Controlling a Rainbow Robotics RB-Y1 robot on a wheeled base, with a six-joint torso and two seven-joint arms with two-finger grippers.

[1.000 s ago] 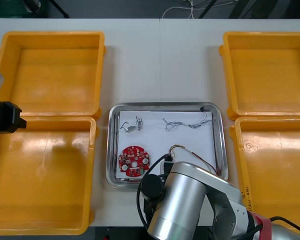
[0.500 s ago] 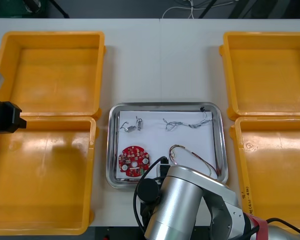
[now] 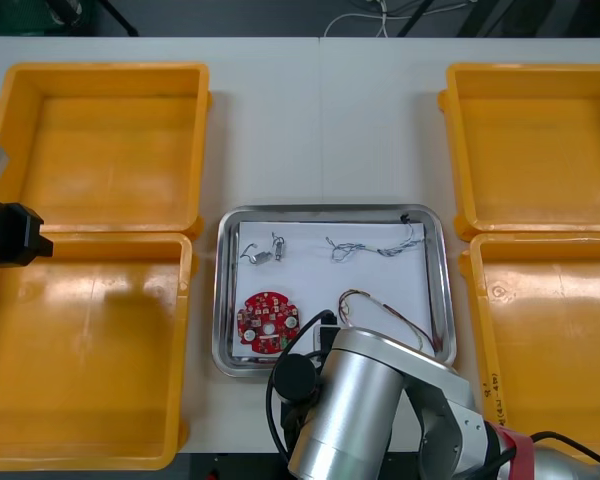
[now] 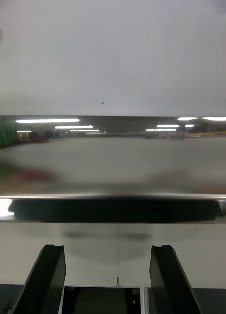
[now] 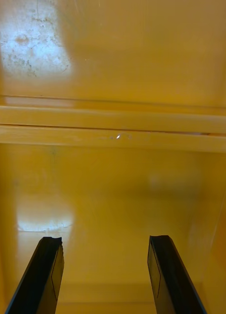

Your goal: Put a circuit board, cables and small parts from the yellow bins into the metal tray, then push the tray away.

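Your right gripper (image 4: 110,248), fingers spread, faces the metal tray (image 4: 117,197) at its 6 o'clock rim; your left gripper (image 5: 105,240) hangs released at 9 o'clock.

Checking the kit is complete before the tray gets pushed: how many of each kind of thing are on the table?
yellow bins: 4
metal tray: 1
red circuit board: 1, in the tray
cables: 2, in the tray
small metal parts: 2, in the tray
Total: 10

Light: we see bright, even overhead light.
Glare: we see strip lights (image 4: 46,120) mirrored on the metal tray (image 4: 113,162) wall.
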